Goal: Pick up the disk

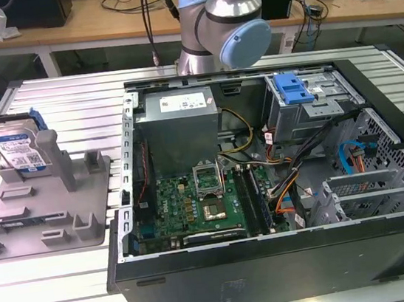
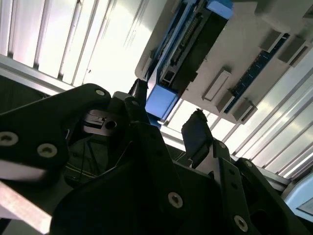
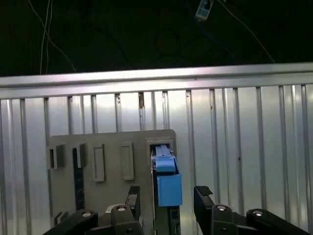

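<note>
On the slatted table (image 1: 56,289), the fixture (image 1: 82,204) holds the disk (image 1: 16,145) upright, end effector (image 3: 167,192) spread apart.

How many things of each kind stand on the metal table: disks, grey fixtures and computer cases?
disk: 1
grey fixture: 1
computer case: 1
Total: 3

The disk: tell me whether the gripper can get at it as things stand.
Probably yes. In the first wrist view the gripper is open, its fingers framing the disk, which stands on edge in the grey fixture. Nothing shows between gripper and disk, though the post beside it may leave little room.
</note>
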Robot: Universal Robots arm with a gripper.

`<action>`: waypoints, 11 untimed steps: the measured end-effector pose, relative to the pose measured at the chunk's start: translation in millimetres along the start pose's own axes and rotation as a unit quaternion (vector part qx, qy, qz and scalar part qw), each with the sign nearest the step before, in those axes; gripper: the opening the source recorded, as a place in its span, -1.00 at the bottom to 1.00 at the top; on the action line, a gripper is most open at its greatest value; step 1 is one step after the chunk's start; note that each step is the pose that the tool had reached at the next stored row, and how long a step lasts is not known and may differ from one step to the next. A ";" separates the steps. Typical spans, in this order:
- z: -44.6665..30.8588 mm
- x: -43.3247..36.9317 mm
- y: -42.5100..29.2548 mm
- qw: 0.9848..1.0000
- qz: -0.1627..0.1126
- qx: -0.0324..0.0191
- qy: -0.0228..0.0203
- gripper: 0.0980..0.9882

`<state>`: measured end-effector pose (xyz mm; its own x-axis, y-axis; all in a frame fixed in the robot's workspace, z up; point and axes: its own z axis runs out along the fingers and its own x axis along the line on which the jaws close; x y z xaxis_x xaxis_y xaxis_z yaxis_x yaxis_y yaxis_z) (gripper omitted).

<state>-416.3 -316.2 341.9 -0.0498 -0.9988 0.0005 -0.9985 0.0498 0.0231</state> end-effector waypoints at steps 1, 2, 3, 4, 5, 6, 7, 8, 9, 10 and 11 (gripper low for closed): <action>0.0 0.0 0.1 1.000 0.000 0.000 0.000 0.03; 0.0 0.0 0.2 1.000 0.000 0.000 0.000 0.03; 0.0 0.0 0.2 1.000 0.000 0.000 0.000 0.03; 0.0 0.0 0.2 1.000 0.000 0.000 0.000 0.03; 0.1 0.0 0.2 1.000 0.000 0.000 0.000 0.03; 0.2 -0.1 0.2 1.000 0.000 0.000 0.001 0.03; 0.6 -0.1 0.2 1.000 0.000 0.000 0.001 0.03; 1.2 -0.1 0.1 1.000 0.000 0.000 0.001 0.03; 2.2 -0.1 0.2 1.000 -0.001 0.000 0.001 0.03; 2.8 -0.1 0.2 1.000 -0.002 0.000 0.002 0.03; 3.5 -0.1 0.3 1.000 -0.003 0.000 0.002 0.03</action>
<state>-416.6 -316.1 338.4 -0.0433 -0.9991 0.0050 -0.9988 0.0434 0.0229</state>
